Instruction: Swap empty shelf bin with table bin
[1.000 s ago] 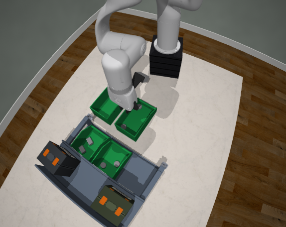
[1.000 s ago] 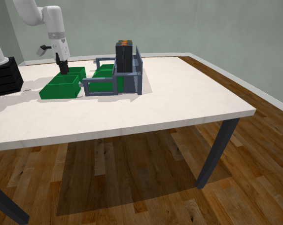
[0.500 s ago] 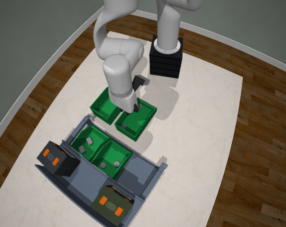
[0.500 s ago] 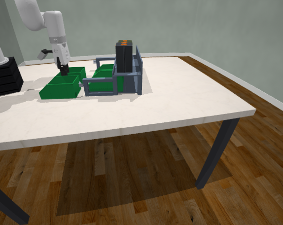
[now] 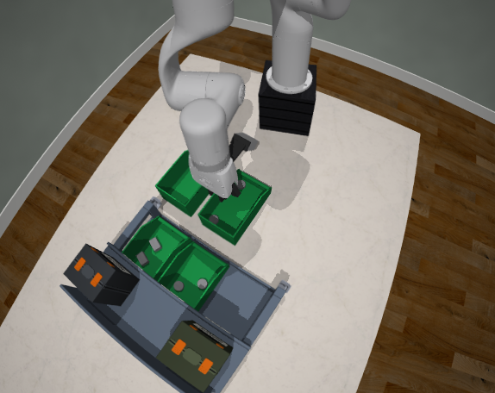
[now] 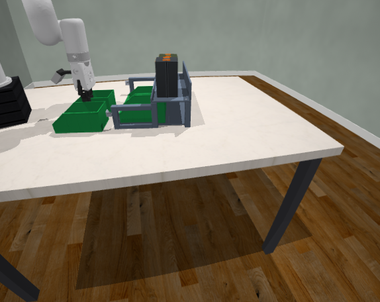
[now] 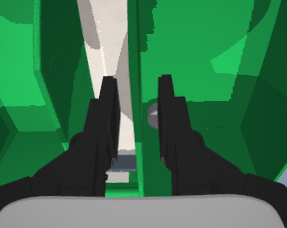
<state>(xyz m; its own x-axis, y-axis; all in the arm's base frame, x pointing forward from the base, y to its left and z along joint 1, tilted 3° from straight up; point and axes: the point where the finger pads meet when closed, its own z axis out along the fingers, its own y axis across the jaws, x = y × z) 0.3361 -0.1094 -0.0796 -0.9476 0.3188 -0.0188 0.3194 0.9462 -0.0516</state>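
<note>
The empty bin (image 5: 181,186) (image 6: 108,96) (image 7: 13,75) stands on the table, left of the bin with parts in the wrist view. The bin with parts (image 5: 244,208) (image 6: 79,120) (image 7: 191,45) stands beside it on the table, a narrow gap between them. It holds grey round parts (image 5: 214,220) (image 7: 153,116). My gripper (image 5: 229,196) (image 6: 86,99) (image 7: 138,94) is partly open. Its fingers stand on either side of the parts bin's near side wall, not touching it in the wrist view; fingertip depth is unclear. The vacant place (image 5: 240,295) is at the shelf's right end in the top view.
The blue-grey shelf (image 5: 267,310) (image 6: 134,107) holds two green bins with parts, a left bin (image 5: 171,237) and a middle bin (image 5: 201,263). A black case (image 5: 115,280) (image 6: 166,79) and an olive case (image 5: 192,371) stand on its upper board. Side rails flank the bin places.
</note>
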